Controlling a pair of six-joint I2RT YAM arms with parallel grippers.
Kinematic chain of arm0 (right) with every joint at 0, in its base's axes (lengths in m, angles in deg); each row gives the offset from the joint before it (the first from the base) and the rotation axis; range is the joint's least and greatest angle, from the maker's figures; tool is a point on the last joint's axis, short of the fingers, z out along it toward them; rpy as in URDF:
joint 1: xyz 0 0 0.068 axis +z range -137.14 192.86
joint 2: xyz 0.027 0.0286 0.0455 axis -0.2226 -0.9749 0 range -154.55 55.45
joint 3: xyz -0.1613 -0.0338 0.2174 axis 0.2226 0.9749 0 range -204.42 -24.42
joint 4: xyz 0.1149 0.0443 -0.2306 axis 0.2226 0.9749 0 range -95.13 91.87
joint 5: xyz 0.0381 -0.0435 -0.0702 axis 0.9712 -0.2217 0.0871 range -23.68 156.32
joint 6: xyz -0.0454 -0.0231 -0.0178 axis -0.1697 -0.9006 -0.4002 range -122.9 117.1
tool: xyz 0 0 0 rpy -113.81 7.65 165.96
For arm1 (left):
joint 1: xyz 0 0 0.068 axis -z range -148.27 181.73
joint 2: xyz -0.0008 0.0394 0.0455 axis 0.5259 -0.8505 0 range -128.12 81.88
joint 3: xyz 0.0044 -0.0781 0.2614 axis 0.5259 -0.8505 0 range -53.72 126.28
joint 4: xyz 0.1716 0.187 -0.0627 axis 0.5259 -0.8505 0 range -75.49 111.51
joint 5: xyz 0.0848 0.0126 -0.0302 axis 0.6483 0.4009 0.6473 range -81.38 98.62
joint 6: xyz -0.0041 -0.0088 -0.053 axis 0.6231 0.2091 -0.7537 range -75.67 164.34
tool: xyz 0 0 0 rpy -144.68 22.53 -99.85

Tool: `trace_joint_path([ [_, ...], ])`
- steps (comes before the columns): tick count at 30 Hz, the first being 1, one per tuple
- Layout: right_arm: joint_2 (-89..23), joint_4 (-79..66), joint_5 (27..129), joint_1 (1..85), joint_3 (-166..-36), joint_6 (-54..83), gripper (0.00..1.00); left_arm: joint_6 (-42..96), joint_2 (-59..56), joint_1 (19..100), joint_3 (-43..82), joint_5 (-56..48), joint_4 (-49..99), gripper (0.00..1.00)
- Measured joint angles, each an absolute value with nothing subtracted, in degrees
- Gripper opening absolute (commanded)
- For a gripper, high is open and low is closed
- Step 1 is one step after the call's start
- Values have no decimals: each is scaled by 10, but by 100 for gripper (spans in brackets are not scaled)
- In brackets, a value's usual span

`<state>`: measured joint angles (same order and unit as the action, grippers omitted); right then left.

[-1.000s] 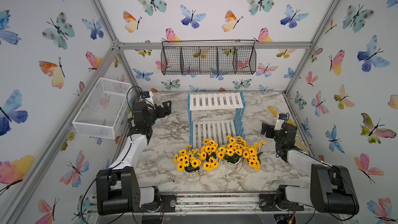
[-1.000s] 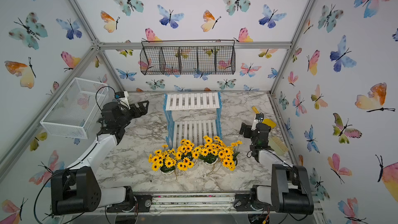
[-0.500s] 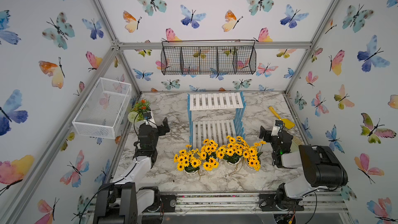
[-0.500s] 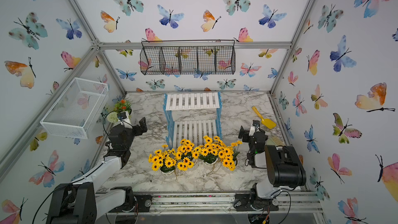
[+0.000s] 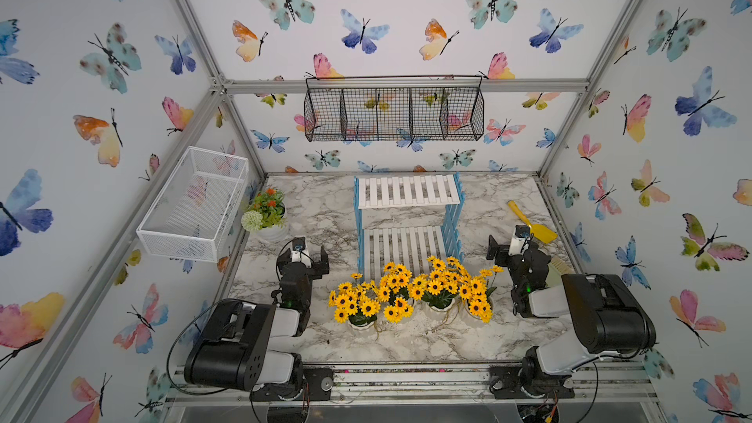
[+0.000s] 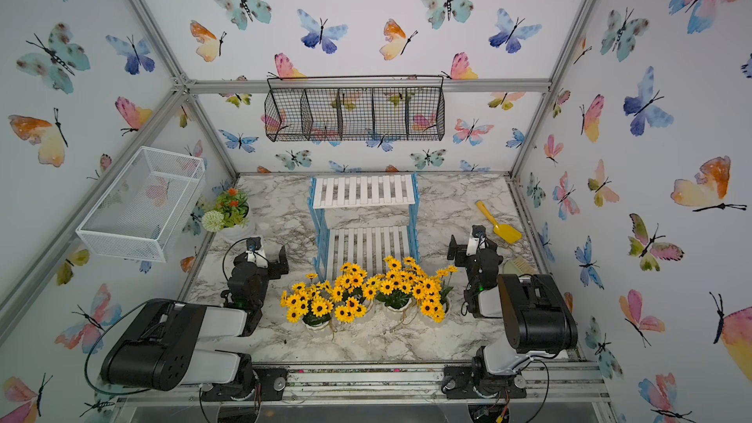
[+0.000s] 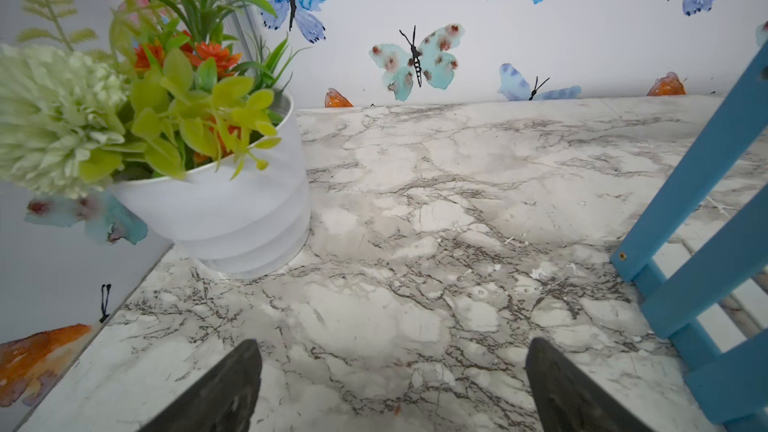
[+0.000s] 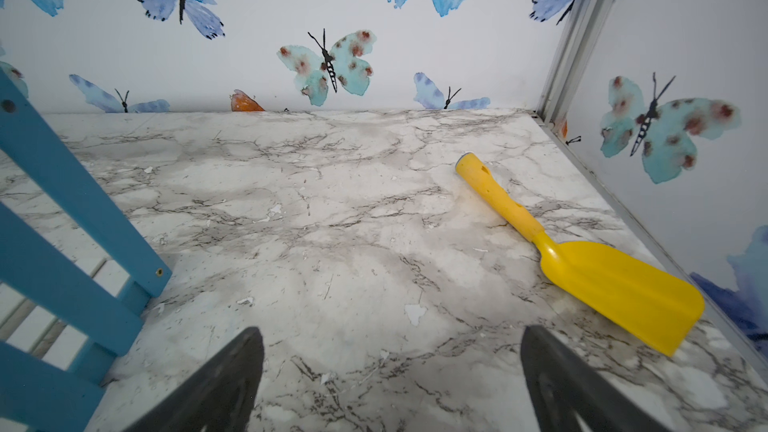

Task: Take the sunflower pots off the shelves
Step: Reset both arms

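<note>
the left arm is now folded lower and closer to the near edge of the bench (image 5: 407, 343) than a moment ago. the left hand (image 5: 303, 262) and the right hand (image 5: 510, 244) are apart and empty. the four sunflower pots (image 5: 411, 295) stand in a row on the bench before the bare shelves (image 5: 407, 191), so the task looks finished.

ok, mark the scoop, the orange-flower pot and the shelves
scoop (image 8: 615, 288): right wrist view, blade.
orange-flower pot (image 7: 232, 209): left wrist view, white wall.
shelves (image 5: 407, 193): in a top view, upper board.
</note>
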<state>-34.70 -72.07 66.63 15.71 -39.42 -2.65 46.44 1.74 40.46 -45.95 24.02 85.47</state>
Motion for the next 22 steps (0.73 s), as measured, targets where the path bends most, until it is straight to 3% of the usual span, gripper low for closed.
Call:
trace_joint_path([
  [22, -348, -711, 693, 157, -399, -40, 99, 465, -13, 388, -465, 217, 950, 98],
])
